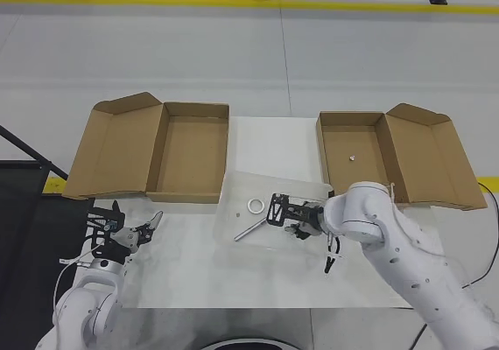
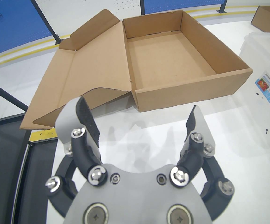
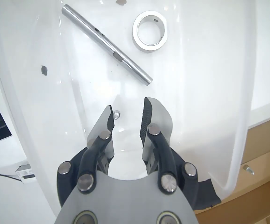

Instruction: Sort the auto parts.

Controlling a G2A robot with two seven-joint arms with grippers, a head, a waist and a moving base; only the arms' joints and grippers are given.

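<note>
A clear plastic tray [image 1: 306,188] sits mid-table between two cardboard boxes. In it lie a metal rod [image 3: 107,45], a metal ring [image 3: 149,31] and a small silver screw [image 3: 116,114]. My right gripper [image 3: 128,110] is above the tray, open, with the screw lying on the tray floor below its fingertips. The rod [image 1: 249,230] and ring [image 1: 254,206] lie just beyond the right gripper [image 1: 274,210]. My left gripper [image 2: 138,106] stands open and holds nothing, above the table in front of the left box [image 2: 172,54]; from above the left gripper [image 1: 133,229] is near the table's left edge.
The left box [image 1: 188,153] holds nothing, its lid folded out to the left. The right box [image 1: 354,153] holds one small metal part [image 1: 353,158], also seen as a small part [image 3: 248,169] beside the tray. A black surface borders the table on the left.
</note>
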